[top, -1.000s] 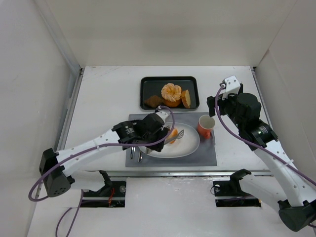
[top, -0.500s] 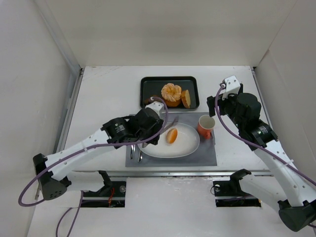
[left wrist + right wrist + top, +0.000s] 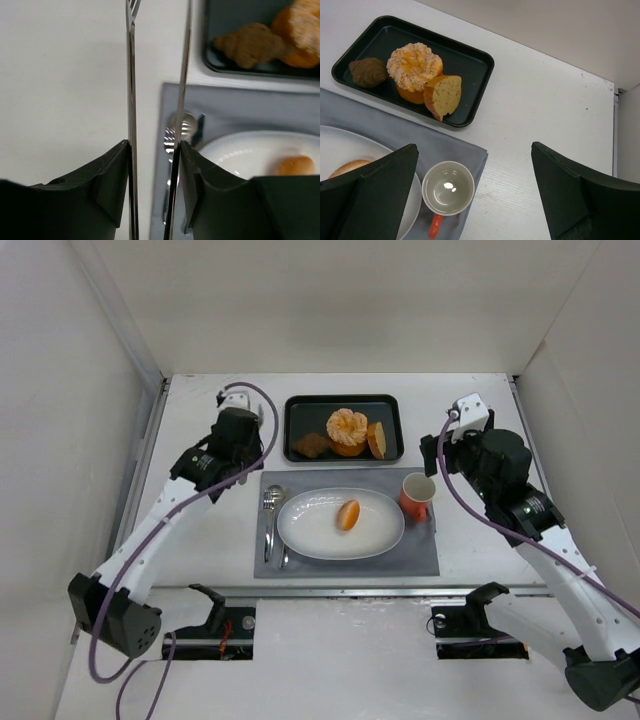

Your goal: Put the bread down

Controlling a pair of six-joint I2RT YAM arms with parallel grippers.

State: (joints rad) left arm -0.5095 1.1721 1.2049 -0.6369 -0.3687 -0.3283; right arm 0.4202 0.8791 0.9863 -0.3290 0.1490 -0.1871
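Observation:
The bread [image 3: 349, 514], a small glossy golden-orange roll, lies free on the white oval plate [image 3: 315, 538]; it also shows in the left wrist view [image 3: 295, 165] and the right wrist view [image 3: 347, 167]. My left gripper [image 3: 236, 438] is up at the far left, beside the black tray, well away from the plate. Its fingers [image 3: 112, 175] are shut on a pair of thin metal tongs [image 3: 131, 90] whose arms stand apart with nothing between them. My right gripper [image 3: 440, 450] hangs open [image 3: 475, 172] above the orange cup [image 3: 448, 187], holding nothing.
The black tray [image 3: 300, 410] at the back holds a round segmented orange pastry [image 3: 347, 427], a cut slice [image 3: 376, 439] and a dark brown chunk [image 3: 313, 445]. A grey mat [image 3: 420, 555] bears the plate, cup [image 3: 418, 494] and cutlery [image 3: 272, 520]. White walls stand on both sides.
My left arm has pulled back from the plate to the far left with the tongs. The bread stays on the plate. The right arm has not moved.

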